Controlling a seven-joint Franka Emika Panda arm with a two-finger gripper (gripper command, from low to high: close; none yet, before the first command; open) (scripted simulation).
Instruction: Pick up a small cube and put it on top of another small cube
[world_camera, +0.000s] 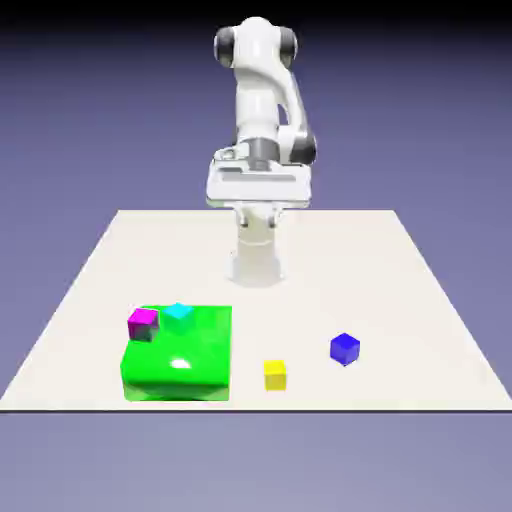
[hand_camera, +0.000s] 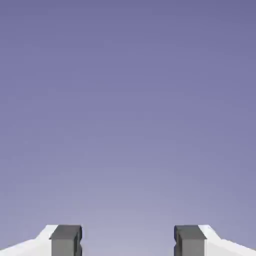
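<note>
Counter (world_camera: 330, 260) pale and flat, with the pincer (world_camera: 258, 218) raised over its far part, in front of the arm's white base (world_camera: 256, 262). Leftmost in the exterior view, nearer the camera than the pincer and off to its left, a magenta cube (world_camera: 143, 325) sits at the edge of a bright green block (world_camera: 180, 358) — a broad, glossy thing with rounded edges. Just right of the magenta cube, also at the green block, is a cyan cube (world_camera: 178, 318). Next, lower than the pincer and nearer the camera, a small yellow cube (world_camera: 275, 376) rests on the counter. Farthest right, to the right of the pincer and below it, lies the small dark blue cube (world_camera: 345, 349), well apart from it. The pincer's two grey tips stand apart — only blue-violet backdrop (hand_camera: 128, 125) shows between them in the hand view.
</note>
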